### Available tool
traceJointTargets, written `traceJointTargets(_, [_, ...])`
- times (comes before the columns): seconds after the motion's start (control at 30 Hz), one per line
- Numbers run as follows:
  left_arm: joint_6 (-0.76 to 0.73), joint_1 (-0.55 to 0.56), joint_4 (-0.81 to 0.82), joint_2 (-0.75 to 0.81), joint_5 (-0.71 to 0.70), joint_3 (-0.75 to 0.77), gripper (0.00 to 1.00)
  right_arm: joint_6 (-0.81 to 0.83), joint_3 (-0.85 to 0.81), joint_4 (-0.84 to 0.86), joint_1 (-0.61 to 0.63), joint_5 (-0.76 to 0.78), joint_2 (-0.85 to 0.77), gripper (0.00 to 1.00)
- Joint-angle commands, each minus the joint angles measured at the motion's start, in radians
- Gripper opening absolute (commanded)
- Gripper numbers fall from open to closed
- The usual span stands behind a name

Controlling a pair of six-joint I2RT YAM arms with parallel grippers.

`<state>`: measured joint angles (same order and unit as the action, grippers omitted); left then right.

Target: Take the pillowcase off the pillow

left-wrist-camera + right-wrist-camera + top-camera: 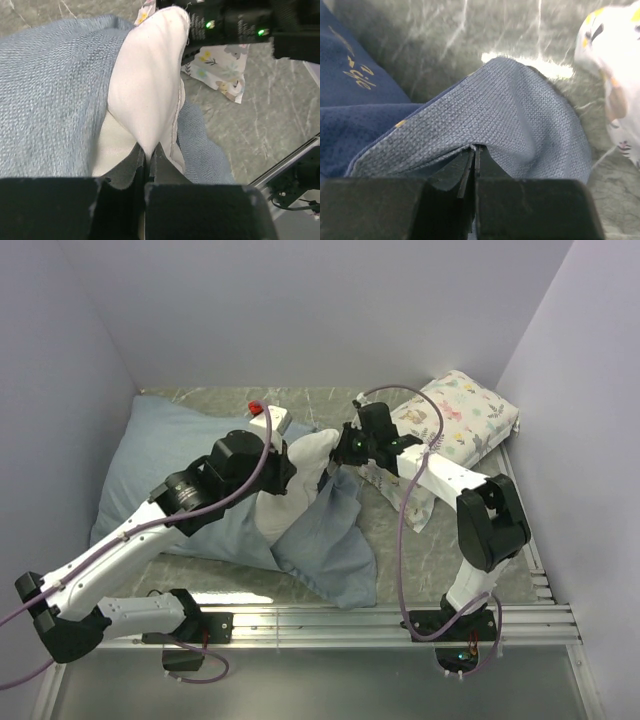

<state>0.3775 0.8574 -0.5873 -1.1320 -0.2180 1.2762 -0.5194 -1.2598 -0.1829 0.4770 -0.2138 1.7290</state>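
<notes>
Found left gripper (148, 150) clamped on the bared corner of the white pillow (145, 85), right gripper (474, 150) clamped on the half-peeled pillowcase (510, 110) hem, mid-table (435, 565); judged both soft, light, limp, best held at bunched edges.

Plain pale lilac walls close in three sides: a back wall (320, 310), a left wall (50, 360) and a right wall (590, 390). The table (440, 550) has a grey-green marbled top, bare ahead and right of the left gripper (148, 152) jaws. Just beyond the right gripper (474, 150) jaws a white glare (520, 62) lies on it. Aluminium rails (400, 620) run along the near edge.
</notes>
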Motion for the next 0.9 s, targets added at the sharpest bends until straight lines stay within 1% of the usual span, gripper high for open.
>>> traceJointTargets(0.0, [0.003, 0.011, 0.121, 0.104, 0.057, 0.054, 0.01, 0.03, 0.02, 0.049, -0.049, 0.07, 0.029, 0.0])
traceJointTargets(0.03, [0.017, 0.011, 0.145, 0.109, -0.049, 0.058, 0.0, 0.024, 0.046, 0.062, -0.049, 0.056, 0.02, 0.0])
traceJointTargets(0.1, [0.053, 0.009, 0.168, 0.1, -0.16, 0.09, 0.01, 0.015, 0.08, 0.111, -0.038, 0.003, -0.008, 0.0])
traceJointTargets(0.13, [0.064, 0.008, 0.2, 0.077, -0.273, 0.1, 0.0, 0.016, 0.12, 0.131, -0.028, -0.008, -0.022, 0.0])
traceJointTargets(0.2, [0.087, -0.003, 0.239, 0.039, -0.378, 0.133, 0.0, 0.041, 0.155, 0.164, 0.018, -0.009, -0.072, 0.01])
traceJointTargets(0.27, [0.113, -0.03, 0.273, -0.047, -0.461, 0.161, 0.0, 0.055, 0.203, 0.168, 0.044, 0.01, -0.114, 0.05])
traceJointTargets(0.3, [0.121, -0.056, 0.286, -0.076, -0.472, 0.178, 0.0, 0.058, 0.22, 0.174, 0.067, 0.01, -0.162, 0.09])
traceJointTargets(0.37, [0.118, -0.067, 0.343, -0.156, -0.472, 0.186, 0.0, 0.061, 0.257, 0.166, 0.08, 0.023, -0.218, 0.2])
traceJointTargets(0.4, [0.12, -0.073, 0.349, -0.184, -0.472, 0.207, 0.0, 0.059, 0.261, 0.157, 0.081, 0.03, -0.27, 0.34])
traceJointTargets(0.47, [0.121, -0.077, 0.363, -0.241, -0.468, 0.224, 0.0, 0.065, 0.26, 0.105, 0.081, 0.065, -0.322, 0.46])
traceJointTargets(0.5, [0.121, -0.077, 0.374, -0.256, -0.463, 0.239, 0.0, 0.068, 0.255, 0.08, 0.084, 0.086, -0.371, 0.55])
traceJointTargets(0.57, [0.123, -0.078, 0.376, -0.291, -0.469, 0.253, 0.0, 0.074, 0.226, 0.011, 0.083, 0.137, -0.417, 0.61])
traceJointTargets(0.63, [0.118, -0.083, 0.389, -0.31, -0.471, 0.262, 0.0, 0.071, 0.197, -0.042, 0.089, 0.155, -0.48, 0.66])
traceJointTargets(0.7, [0.115, -0.089, 0.394, -0.322, -0.468, 0.276, 0.0, 0.07, 0.188, -0.052, 0.112, 0.154, -0.535, 0.69])
traceJointTargets(0.8, [0.109, -0.1, 0.391, -0.348, -0.46, 0.314, 0.0, 0.082, 0.166, -0.055, 0.205, 0.204, -0.563, 0.73])
traceJointTargets(0.87, [0.101, -0.101, 0.388, -0.361, -0.455, 0.33, 0.0, 0.085, 0.151, -0.056, 0.248, 0.212, -0.542, 0.74])
